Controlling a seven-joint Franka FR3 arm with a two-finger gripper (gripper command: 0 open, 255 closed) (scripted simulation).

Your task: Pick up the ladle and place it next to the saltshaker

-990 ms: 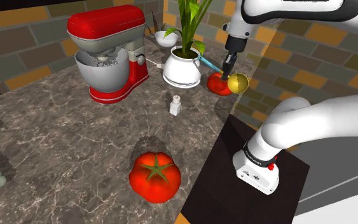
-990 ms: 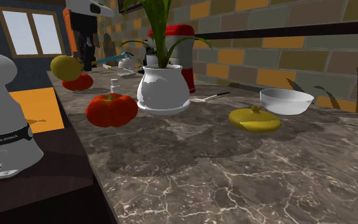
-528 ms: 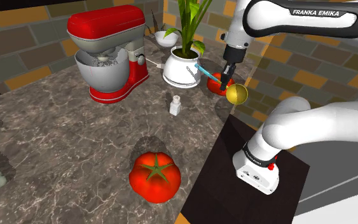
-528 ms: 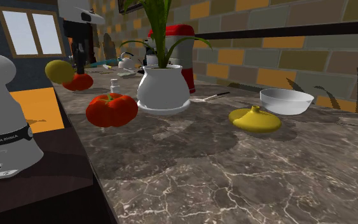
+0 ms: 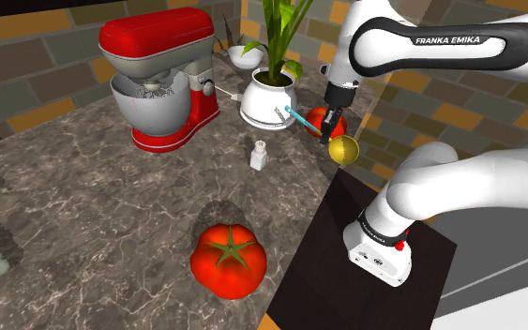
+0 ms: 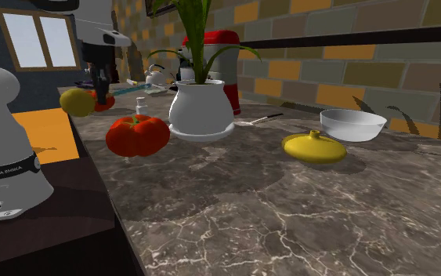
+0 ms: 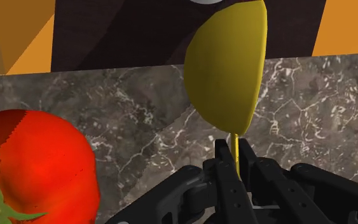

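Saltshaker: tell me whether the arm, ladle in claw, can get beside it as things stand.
Probably yes. The claw, shut on the ladle, hangs by the far tomato; the counter from there to the saltshaker looks bare.

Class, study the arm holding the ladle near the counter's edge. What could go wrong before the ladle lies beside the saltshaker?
1. The gripper pinches the ladle only by its thin stem, so it may pivot or slip out.
2. The tomato sits close beside the gripper; lowering here might knock it.
3. The small saltshaker could topple if the ladle's long handle sweeps into it.
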